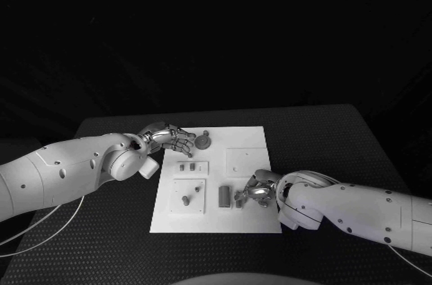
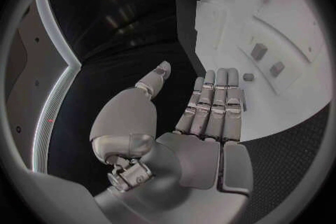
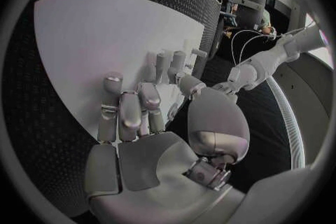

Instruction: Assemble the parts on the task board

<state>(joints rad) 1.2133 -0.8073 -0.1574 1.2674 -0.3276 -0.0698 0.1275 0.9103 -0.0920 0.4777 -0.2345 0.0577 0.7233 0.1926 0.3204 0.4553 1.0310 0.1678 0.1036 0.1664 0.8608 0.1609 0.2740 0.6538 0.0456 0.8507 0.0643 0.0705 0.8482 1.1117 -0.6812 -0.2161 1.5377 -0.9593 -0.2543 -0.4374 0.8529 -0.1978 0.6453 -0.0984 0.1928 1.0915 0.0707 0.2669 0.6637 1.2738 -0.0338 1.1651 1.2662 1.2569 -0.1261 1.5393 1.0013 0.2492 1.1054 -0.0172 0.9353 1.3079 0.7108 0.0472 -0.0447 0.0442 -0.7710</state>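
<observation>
Parts are lying on the task board [image 1: 248,135], the white plate sitting at the middle of the frame on the black counter [image 1: 342,141]. At the left, the left hand [image 1: 169,139] is hovering over the board's upper left corner, its fingers [image 2: 213,103] stretched out straight and holding nothing; a round part [image 1: 204,140] is lying just beside them. Further right, a dark bar-shaped part [image 1: 223,196] is lying near the lower edge. Beside it, the right hand [image 1: 256,191] is hovering over the board's lower right, its fingers [image 3: 129,115] curling inward; whether they are gripping anything, I cannot tell.

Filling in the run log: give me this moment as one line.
left hand: open, at task board far edge | right hand: fingers beside upright grey part | hold: unclear
</observation>
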